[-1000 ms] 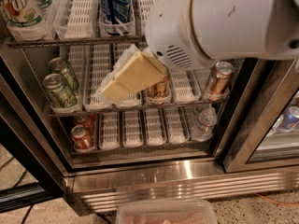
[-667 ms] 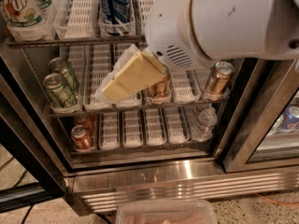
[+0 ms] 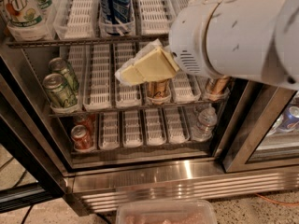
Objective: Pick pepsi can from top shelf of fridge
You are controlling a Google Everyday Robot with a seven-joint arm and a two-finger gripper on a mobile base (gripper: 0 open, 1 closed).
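Observation:
The pepsi can, dark blue with white lettering, stands in a clear lane tray on the top shelf of the open fridge, left of centre. My gripper, cream-coloured on a big white arm, hangs in front of the middle rack, below and slightly right of the can and apart from it. It holds nothing that I can see.
A green-labelled bottle stands at the top shelf's left. The middle rack has green cans and copper-brown cans. The lower rack has red cans and a water bottle. A door frame is at the right and a plastic tub below.
My arm and gripper have moved to the right. The cans have not moved.

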